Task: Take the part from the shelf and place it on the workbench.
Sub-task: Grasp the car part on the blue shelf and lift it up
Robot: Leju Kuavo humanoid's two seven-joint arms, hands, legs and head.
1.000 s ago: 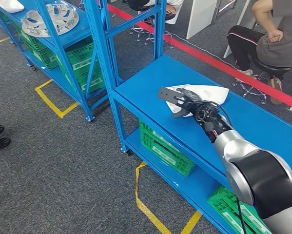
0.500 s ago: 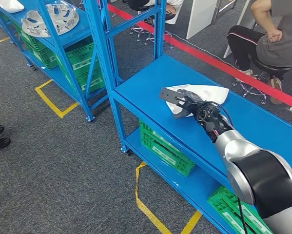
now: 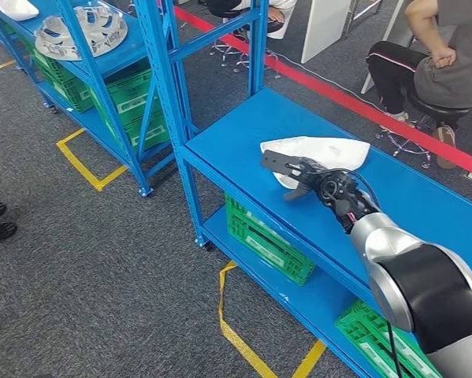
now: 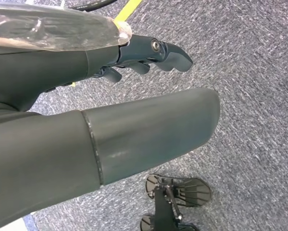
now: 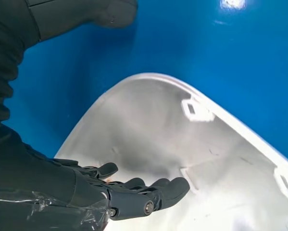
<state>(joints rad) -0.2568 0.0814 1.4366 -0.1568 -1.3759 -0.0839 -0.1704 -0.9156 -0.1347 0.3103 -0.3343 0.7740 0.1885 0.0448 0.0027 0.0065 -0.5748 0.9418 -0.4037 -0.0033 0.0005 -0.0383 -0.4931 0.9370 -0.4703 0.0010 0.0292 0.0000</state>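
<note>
A white curved shell part [image 3: 331, 150] lies flat on the blue shelf top [image 3: 239, 142]. My right hand [image 3: 317, 183] hovers at the part's near edge, fingers spread, gripping nothing. In the right wrist view the dark fingers [image 5: 142, 192] stretch out just over the part's pale inner face [image 5: 207, 149], with the blue surface [image 5: 98, 62] beyond and the thumb held wide apart from them. My left hand [image 4: 145, 53] hangs over the grey carpet, fingers loosely extended and holding nothing.
Green crates [image 3: 269, 240] sit on the lower level of the shelf. A blue shelf [image 3: 102, 71] at the upper left carries a silver-white ring-shaped part [image 3: 81, 31]. A person sits at the upper right [image 3: 441, 63]. Yellow tape [image 3: 239, 339] marks the floor.
My right hand has drawn back slightly toward me, off the white part. The part stays where it lies on the blue surface.
</note>
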